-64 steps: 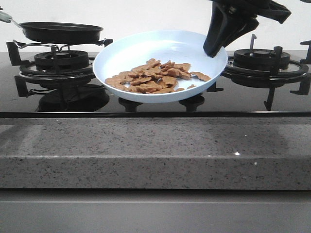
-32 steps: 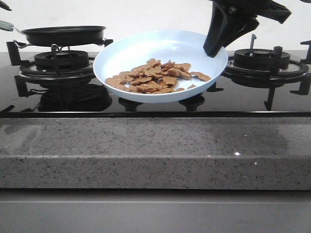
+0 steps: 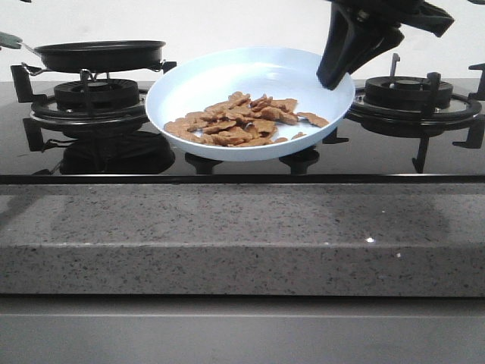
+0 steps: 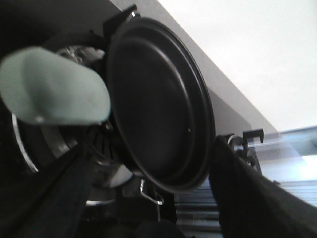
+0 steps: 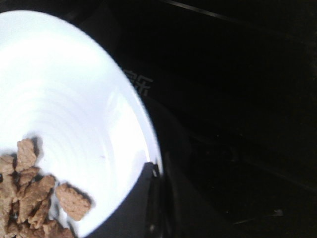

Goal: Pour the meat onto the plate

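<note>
Already the meat (image 3: 246,120) lies heaped in the plate (image 3: 204,80), toward its near side, so by my read the pour is done or nearly so. Plate sits tilted, its far rim raised, between the two burners on the stove (image 3: 242,163). Right gripper (image 3: 337,72) comes down from above onto the plate's right rim; the right wrist view shows a dark finger (image 5: 148,198) against the rim edge, so it looks clamped on the plate, though the second finger is hidden. Meat lies left and forward of that grip point, downhill along the tilt.

Left side: black pan (image 3: 100,53) rests level on the left burner (image 3: 95,95), looks empty in the left wrist view. Pale handle (image 4: 54,91) sits off to one side of the left gripper's dark fingers (image 4: 247,198), which stand wide apart, not touching it that I can see.

Key relation: plate hangs from its right rim, so the right arm is the one to level it or set it down; left arm is well apart from it, by the pan.
</note>
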Available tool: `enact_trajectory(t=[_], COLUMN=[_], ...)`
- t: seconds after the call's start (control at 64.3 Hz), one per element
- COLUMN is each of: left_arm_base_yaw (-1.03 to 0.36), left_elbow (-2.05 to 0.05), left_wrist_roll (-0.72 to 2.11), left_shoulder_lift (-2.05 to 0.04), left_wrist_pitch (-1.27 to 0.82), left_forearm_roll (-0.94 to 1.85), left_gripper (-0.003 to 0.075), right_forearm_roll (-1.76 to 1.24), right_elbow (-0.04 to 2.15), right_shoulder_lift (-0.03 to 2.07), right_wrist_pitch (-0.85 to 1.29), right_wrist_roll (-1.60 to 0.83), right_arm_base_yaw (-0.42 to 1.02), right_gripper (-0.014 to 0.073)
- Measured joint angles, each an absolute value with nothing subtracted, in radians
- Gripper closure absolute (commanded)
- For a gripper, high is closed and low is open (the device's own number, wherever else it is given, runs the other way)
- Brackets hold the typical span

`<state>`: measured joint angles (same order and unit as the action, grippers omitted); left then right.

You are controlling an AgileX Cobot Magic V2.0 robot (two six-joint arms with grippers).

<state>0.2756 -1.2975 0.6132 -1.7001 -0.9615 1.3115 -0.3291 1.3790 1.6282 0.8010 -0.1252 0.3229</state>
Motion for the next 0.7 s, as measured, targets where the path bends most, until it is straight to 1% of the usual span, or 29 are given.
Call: enact_trajectory(t=[0.109,0.202,0.249,0.28,0.327,0.358,0.389,0.42,0.56,0.7], left_arm_base_yaw=[0.276,0.276,0.276,0.276,0.276,0.276,0.276,0.276,0.274,0.257], left_elbow=[-1.298,-1.298,-1.298,-1.298,-1.298,-1.298,-1.298,-1.298,-1.298,-1.288], left_wrist_roll=[0.598,0.573,0.56,0.553,0.548,0.548,0.547,0.547,0.552,0.592], left_shoulder_lift=[-1.693,-1.692,-1.692,-1.692,-1.692,-1.692,-1.691,-1.689,-1.677,-1.613], left_wrist_pitch=[-0.991,-1.01,-1.021,-1.031,-1.047,-1.056,-1.071,-1.078,-1.105,-1.105], left_forearm_roll=[1.279,1.241,1.219,1.21,1.196,1.194,1.188,1.189,1.181,1.165], left_gripper=[0.0304,0.0357,0.0412,0.0465,0.0568,0.0622,0.0702,0.0741,0.0741,0.0741], right_forearm_roll=[-0.329,-0.329,-0.329,-0.329,-0.329,-0.329,-0.329,-0.329,-0.329,-0.329], right_elbow=[1.379,1.379,1.379,1.379,1.379,1.379,1.379,1.379,1.379,1.379], right_shoulder_lift=[1.628,1.628,1.628,1.628,1.628,1.628,1.628,1.628,1.628,1.628], right_wrist_pitch=[0.801,0.801,0.801,0.801,0.801,0.801,0.801,0.801,0.801,0.801], right_wrist_roll=[-0.125,-0.125,-0.125,-0.125,-0.125,-0.125,-0.125,-0.125,-0.125,-0.125], right_arm_base_yaw=[0.323,0.323,0.323,0.323,0.323,0.323,0.323,0.323,0.323,0.323], right_gripper=[0.0654,0.0654,0.0654,0.0654,0.0654,0.0654,0.0654,0.0654,0.0654,0.0654])
